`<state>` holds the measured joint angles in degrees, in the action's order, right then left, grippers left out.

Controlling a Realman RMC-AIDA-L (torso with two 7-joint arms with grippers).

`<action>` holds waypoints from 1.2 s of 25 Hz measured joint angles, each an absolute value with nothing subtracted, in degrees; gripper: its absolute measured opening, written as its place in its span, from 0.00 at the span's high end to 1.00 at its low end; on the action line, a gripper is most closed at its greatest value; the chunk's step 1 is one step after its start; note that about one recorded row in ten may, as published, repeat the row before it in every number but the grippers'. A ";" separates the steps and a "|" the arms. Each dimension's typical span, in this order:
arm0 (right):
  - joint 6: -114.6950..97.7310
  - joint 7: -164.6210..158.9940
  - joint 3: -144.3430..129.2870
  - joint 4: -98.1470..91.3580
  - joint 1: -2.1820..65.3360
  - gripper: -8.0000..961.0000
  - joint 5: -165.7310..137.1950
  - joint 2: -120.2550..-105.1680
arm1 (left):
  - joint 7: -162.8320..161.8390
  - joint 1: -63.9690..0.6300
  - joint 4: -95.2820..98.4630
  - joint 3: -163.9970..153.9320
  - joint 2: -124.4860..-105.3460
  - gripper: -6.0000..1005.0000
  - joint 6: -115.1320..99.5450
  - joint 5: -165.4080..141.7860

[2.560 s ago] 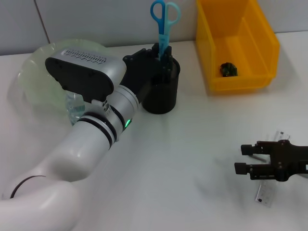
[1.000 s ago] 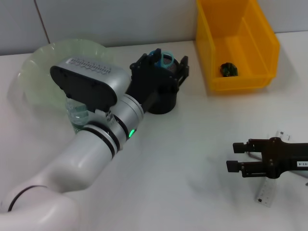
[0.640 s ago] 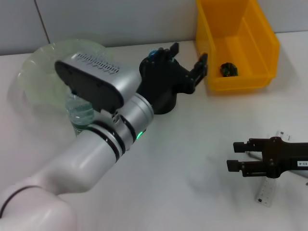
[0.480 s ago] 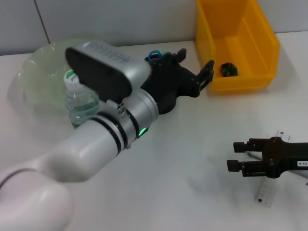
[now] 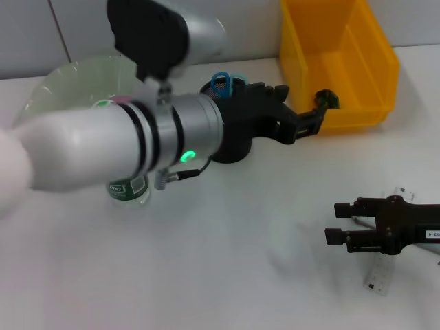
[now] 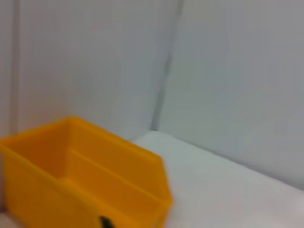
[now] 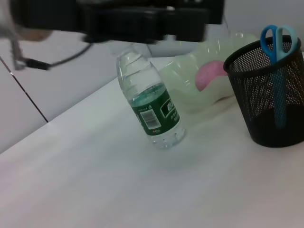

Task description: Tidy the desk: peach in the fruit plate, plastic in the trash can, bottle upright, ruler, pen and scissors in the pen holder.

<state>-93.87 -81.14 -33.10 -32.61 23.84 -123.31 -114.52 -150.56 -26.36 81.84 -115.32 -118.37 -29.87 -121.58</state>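
Swinging up and across, the left gripper [image 5: 300, 118] has let go of the scissors [image 5: 223, 83], which now stand inside the pen holder [image 7: 269, 97] near the table's far edge; its fingers are spread, reaching toward the yellow bin [image 5: 342, 60]. Just beside the fruit plate [image 5: 65, 89], the bottle [image 7: 151, 109] stands upright. Near the table's right edge, the right gripper [image 5: 337, 223] hovers with fingers parted over the ruler [image 5: 380, 275].

A white desk by a pale grey wall.

The desk [image 5: 227, 254] has a smooth, bare white top that shines a little under soft, even light. The wall [image 5: 137, 27] behind it is made of flat grey panels, with thin dark lines running up between them.
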 joint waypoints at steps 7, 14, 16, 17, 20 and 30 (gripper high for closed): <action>-93.87 -81.12 -33.04 -32.73 23.68 0.23 -123.15 -114.49 | -124.41 -23.26 82.80 -99.77 -118.47 0.25 -52.37 -96.47; -94.16 -81.50 -33.03 -32.87 23.48 0.23 -123.12 -114.23 | -110.18 -19.04 80.29 -91.76 -118.24 0.23 -65.50 -90.72; -94.35 -81.53 -32.99 -32.93 23.37 0.23 -123.10 -114.18 | -107.54 -19.16 75.46 -85.94 -118.21 0.23 -72.56 -90.64; -94.44 -81.54 -32.98 -32.98 23.26 0.23 -123.07 -114.15 | -107.54 -19.16 75.46 -85.94 -118.21 0.23 -72.56 -90.64; -95.29 -81.60 -32.86 -33.18 22.88 0.23 -123.03 -114.07 | -102.08 -20.39 66.67 -78.00 -118.23 0.22 -82.81 -90.17; -98.43 -81.17 -30.90 -36.93 19.90 0.23 -122.86 -115.21 | -85.13 -18.14 57.28 -71.96 -118.17 0.19 -87.26 -90.89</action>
